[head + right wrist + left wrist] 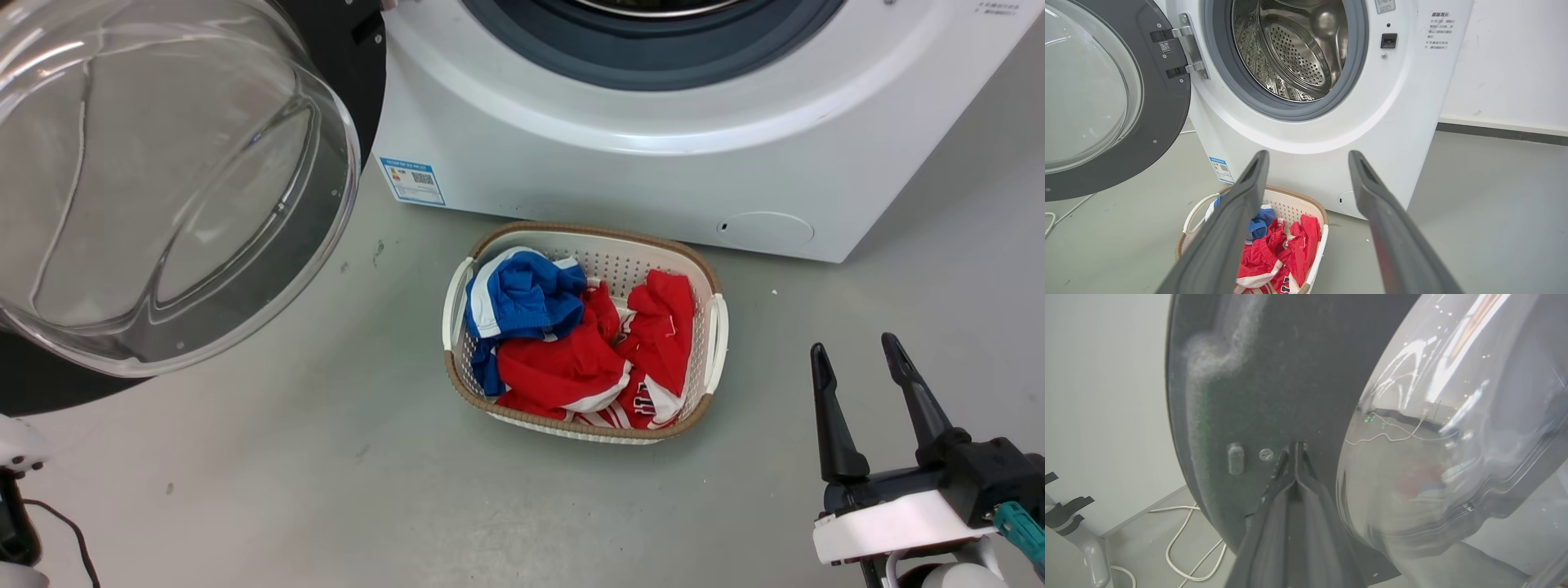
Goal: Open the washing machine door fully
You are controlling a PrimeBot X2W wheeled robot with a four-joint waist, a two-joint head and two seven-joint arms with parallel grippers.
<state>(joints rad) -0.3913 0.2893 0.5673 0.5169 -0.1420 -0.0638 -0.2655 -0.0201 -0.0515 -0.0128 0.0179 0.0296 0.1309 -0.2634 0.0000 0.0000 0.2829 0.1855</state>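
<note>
Broadly, your washer [1412, 122] stands with its drum [1298, 49] uncovered. The door [1163, 114] hangs from the hinge [1188, 49] at the left of the opening and is swung well out, its inner face turned toward the robot. By my reading it is most of the way open, with perhaps a little swing left. Expect the door to be rigid and fairly heavy, moving only in its arc about the hinge. The bulging glass bowl [163, 180] is slick and rounded, gives no purchase, and is the one part worth sparing from a hard poke. Work on the flat dark rim instead, on the side far from the hinge, where a light push should turn it most easily. A basket [588, 232] of red and blue clothes [563, 359] sits on the floor just in front of the machine, apart from the door. Your right gripper [853, 345] hangs low at the right with its fingers spread, holding nothing, well away from the door. Your left gripper [1295, 446] has its fingers pressed together, tips at the rim's inner face just beside a screw [1266, 454]; whether they are pressing on it you cannot quite tell.
</note>
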